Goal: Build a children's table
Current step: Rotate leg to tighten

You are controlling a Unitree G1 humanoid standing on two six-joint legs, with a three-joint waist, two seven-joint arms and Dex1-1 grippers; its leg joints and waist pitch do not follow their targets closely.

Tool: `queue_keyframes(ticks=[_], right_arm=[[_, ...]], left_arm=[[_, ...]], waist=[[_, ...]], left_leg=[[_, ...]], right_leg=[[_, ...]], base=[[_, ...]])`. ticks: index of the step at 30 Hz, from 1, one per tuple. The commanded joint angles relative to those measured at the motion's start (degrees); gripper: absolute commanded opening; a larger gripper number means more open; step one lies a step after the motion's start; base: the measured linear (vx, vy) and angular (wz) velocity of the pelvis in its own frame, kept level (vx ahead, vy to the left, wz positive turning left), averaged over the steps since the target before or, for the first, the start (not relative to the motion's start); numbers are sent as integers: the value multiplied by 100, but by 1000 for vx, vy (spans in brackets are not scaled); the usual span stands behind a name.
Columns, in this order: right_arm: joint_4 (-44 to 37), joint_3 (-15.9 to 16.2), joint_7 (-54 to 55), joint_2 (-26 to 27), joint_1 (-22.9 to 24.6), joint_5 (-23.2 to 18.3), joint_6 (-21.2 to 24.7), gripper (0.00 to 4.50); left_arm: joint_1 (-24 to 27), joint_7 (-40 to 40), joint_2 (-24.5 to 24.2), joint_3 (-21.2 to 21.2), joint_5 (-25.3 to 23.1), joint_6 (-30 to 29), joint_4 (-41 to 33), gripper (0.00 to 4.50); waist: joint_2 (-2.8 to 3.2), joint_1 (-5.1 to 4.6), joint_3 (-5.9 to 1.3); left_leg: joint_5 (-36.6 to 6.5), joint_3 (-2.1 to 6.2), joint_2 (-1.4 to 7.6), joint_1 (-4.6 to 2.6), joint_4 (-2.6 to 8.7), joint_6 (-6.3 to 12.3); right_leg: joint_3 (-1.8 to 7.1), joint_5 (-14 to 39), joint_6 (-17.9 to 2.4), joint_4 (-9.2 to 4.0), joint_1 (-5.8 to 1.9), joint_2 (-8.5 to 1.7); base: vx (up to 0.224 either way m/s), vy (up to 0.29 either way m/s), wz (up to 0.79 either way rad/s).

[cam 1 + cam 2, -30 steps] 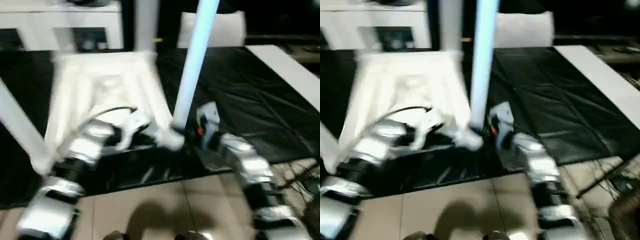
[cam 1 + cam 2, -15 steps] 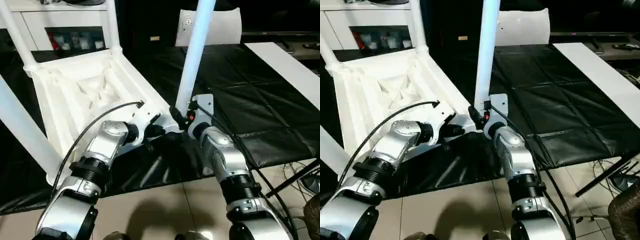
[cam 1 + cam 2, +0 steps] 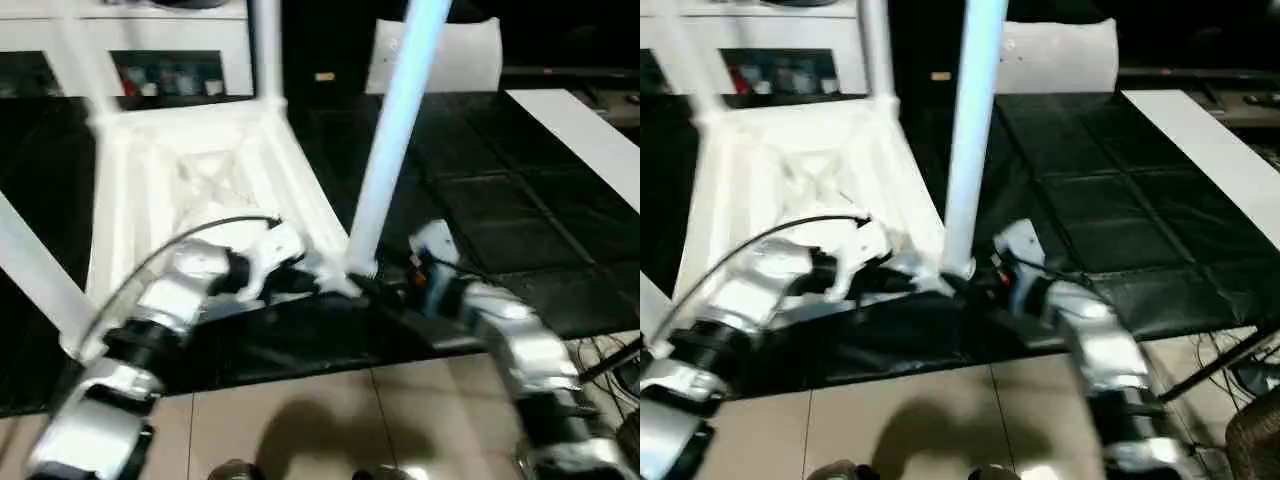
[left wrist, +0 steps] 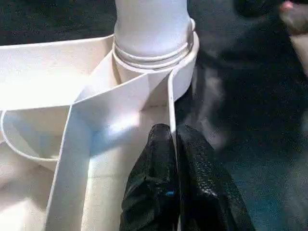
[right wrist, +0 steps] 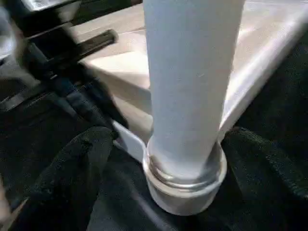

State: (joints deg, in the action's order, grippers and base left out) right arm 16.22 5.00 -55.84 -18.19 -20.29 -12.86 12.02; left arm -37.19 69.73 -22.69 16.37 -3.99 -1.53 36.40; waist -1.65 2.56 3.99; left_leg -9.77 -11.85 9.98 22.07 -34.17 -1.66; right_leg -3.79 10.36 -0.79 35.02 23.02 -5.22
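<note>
White leg [image 3: 390, 150] stands upright in its corner socket [image 5: 185, 180] (left claw [image 4: 173, 144] clenched on tabletop rib [image 4: 169, 103], right claw [image 5: 192, 159] released).

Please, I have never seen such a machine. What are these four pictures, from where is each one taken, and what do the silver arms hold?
This is a humanoid robot assembling a children's table. Two pictures come from cameras on its head, looking down over its silver arms; two come from cameras on its wrists. The white tabletop lies upside down, tilted, on a black mat, ribs showing. A leg stands in the near corner socket. The left pincer is shut, pinching a thin tabletop rib beside that socket. The right pincer stands open, its fingers either side of the leg's base without gripping it.
</note>
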Motion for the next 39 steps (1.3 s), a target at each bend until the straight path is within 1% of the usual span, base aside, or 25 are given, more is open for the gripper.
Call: queue_keyframes(ticks=[1, 4, 5, 9, 10, 12, 13, 15, 16, 17, 19, 22, 23, 24, 25, 26, 27, 31, 32, 33, 34, 35, 37, 38, 39], right_arm=[[-117, 2, -403, -212, -23, -60, -144, 435], [-101, 120, -958, -424, -109, -191, -261, 435], [-87, 140, -1048, -448, -127, -217, -283, 435], [118, 288, -1440, -547, -294, -207, -311, 435], [169, 338, -1538, -562, -333, -194, -319, 420], [276, 482, -1828, -558, -419, -220, -277, 409], [276, 482, -1828, -558, -419, -220, -277, 409], [450, 599, -1957, -521, -512, -111, -395, 383], [450, 599, -1957, -521, -512, -111, -395, 383], [556, 634, -1997, -498, -564, -64, -474, 363], [662, 689, -2074, -480, -626, -32, -540, 348], [777, 729, -2146, -432, -710, -31, -571, 320], [818, 736, -2175, -406, -745, -37, -584, 310], [828, 737, -2180, -400, -754, -38, -587, 310], [860, 743, -2202, -392, -775, -39, -599, 288], [888, 750, -2222, -384, -791, -42, -616, 288], [926, 771, -2267, -376, -812, -56, -635, 278], [961, 804, -2335, -366, -833, -77, -639, 252], [966, 811, -2373, -357, -834, -83, -632, 239], [951, 817, -2397, -345, -817, -92, -617, 239], [938, 816, -2404, -334, -802, -96, -608, 219], [904, 800, -2393, -309, -768, -122, -570, 211], [894, 785, -2391, -291, -752, -136, -551, 205], [843, 742, -2279, -238, -703, -187, -488, 202], [742, 642, -1962, -104, -616, -238, -407, 200]], left_arm=[[-99, 561, -75, 294, -68, 373, 112, 0], [-242, 1049, -163, 408, -54, 658, 317, 0], [-263, 1149, -181, 437, -56, 694, 338, 0], [-377, 1505, -213, 606, -83, 877, 444, 0], [-399, 1585, -209, 651, -89, 895, 447, 0], [-449, 1810, -157, 727, -79, 978, 468, 0], [-449, 1810, -157, 727, -79, 978, 468, 0], [-501, 1991, -120, 791, -94, 1047, 522, 0], [-501, 1991, -120, 791, -94, 1047, 522, 0], [-523, 2041, -106, 802, -96, 1069, 553, 0], [-546, 2073, -96, 817, -100, 1104, 585, 0], [-580, 2061, -85, 839, -116, 1181, 650, 0], [-593, 2038, -82, 845, -135, 1224, 680, 0], [-597, 2033, -81, 845, -139, 1233, 687, 0], [-604, 2037, -77, 843, -147, 1248, 707, 0], [-610, 2038, -73, 840, -152, 1265, 726, 0], [-618, 2045, -69, 835, -156, 1276, 749, 0], [-628, 2050, -65, 827, -170, 1292, 780, 0], [-638, 2048, -66, 829, -178, 1314, 811, 0], [-643, 2027, -71, 826, -186, 1318, 839, 0], [-646, 1997, -75, 821, -190, 1315, 858, 0], [-651, 1900, -82, 813, -220, 1334, 900, 0], [-654, 1840, -86, 808, -241, 1354, 929, 0], [-661, 1647, -70, 765, -273, 1324, 1002, 0], [-669, 1296, -12, 643, -267, 1171, 1067, 0]], waist=[[-5, 17, -410], [5, 58, -415], [-2, 97, -420], [-22, 149, -438], [-11, 177, -439], [-14, 223, -442], [-13, 241, -449], [-11, 278, -454], [-13, 285, -454], [-11, 306, -450], [-15, 325, -445], [-20, 332, -443], [-34, 327, -446], [-30, 328, -443], [-23, 331, -444], [-42, 330, -447], [-33, 336, -446], [-47, 340, -450], [-41, 344, -448], [-41, 344, -445], [-42, 345, -448], [-29, 343, -451], [-33, 343, -450], [-5, 349, -451], [-3, 344, -442]], left_leg=[[-1591, 191, 366, -165, 430, 124], [-1582, 182, 372, -178, 433, 108], [-1553, 178, 382, -180, 432, 115], [-1370, 160, 382, -173, 414, 158], [-1303, 159, 390, -172, 413, 158], [-1255, 146, 395, -183, 403, 179], [-1231, 144, 395, -183, 400, 183], [-1163, 142, 399, -176, 395, 193], [-1156, 143, 396, -175, 398, 184], [-1216, 141, 396, -183, 400, 158], [-1275, 146, 399, -185, 406, 121], [-1366, 156, 400, -186, 412, 72], [-1377, 156, 403, -186, 414, 66], [-1379, 160, 405, -186, 417, 65], [-1386, 157, 408, -193, 415, 68], [-1363, 153, 407, -188, 412, 75], [-1341, 157, 407, -184, 413, 81], [-1267, 151, 400, -178, 404, 118], [-1279, 152, 401, -178, 404, 119], [-1307, 156, 402, -175, 409, 109], [-1307, 154, 401, -181, 407, 104], [-1318, 158, 405, -186, 412, 83], [-1331, 157, 401, -184, 412, 79], [-1338, 164, 404, -185, 415, 70], [-1378, 160, 399, -183, 417, 57]], right_leg=[[299, 1754, -1102, -486, -210, -395], [301, 1653, -1151, -471, -196, -393], [299, 1552, -1203, -453, -202, -399], [287, 1299, -1323, -413, -217, -399], [285, 1233, -1356, -393, -221, -401], [287, 1167, -1387, -387, -214, -404], [284, 1133, -1403, -380, -219, -407], [282, 1028, -1435, -363, -222, -412], [279, 1029, -1428, -363, -223, -406], [280, 1102, -1418, -371, -220, -413], [282, 1230, -1385, -384, -222, -421], [280, 1398, -1333, -393, -218, -425], [279, 1416, -1318, -391, -218, -422], [279, 1419, -1315, -387, -216, -423], [282, 1411, -1319, -391, -209, -424], [283, 1387, -1323, -391, -214, -426], [281, 1372, -1331, -387, -214, -428], [280, 1296, -1332, -377, -222, -423], [280, 1330, -1327, -381, -220, -427], [280, 1404, -1307, -389, -221, -429], [280, 1420, -1297, -392, -217, -427], [279, 1407, -1299, -388, -215, -423], [277, 1379, -1307, -386, -215, -420], [278, 1370, -1312, -380, -218, -425], [281, 1391, -1308, -392, -212, -421]], base=[[0, 0, 0], [0, 0, 0], [0, 0, 0], [0, 0, 0], [0, 0, 0], [0, 0, 0], [0, 0, 0], [0, 0, 0], [0, 0, 0], [0, 0, 0], [0, 0, 0], [0, 0, 0], [0, 0, 0], [0, 0, 0], [0, 0, 0], [0, 0, 0], [0, 0, 0], [0, 0, 0], [0, 0, 0], [0, 0, 0], [0, 0, 0], [0, 0, 0], [0, 0, 0], [0, 0, 0], [0, 0, 0]])
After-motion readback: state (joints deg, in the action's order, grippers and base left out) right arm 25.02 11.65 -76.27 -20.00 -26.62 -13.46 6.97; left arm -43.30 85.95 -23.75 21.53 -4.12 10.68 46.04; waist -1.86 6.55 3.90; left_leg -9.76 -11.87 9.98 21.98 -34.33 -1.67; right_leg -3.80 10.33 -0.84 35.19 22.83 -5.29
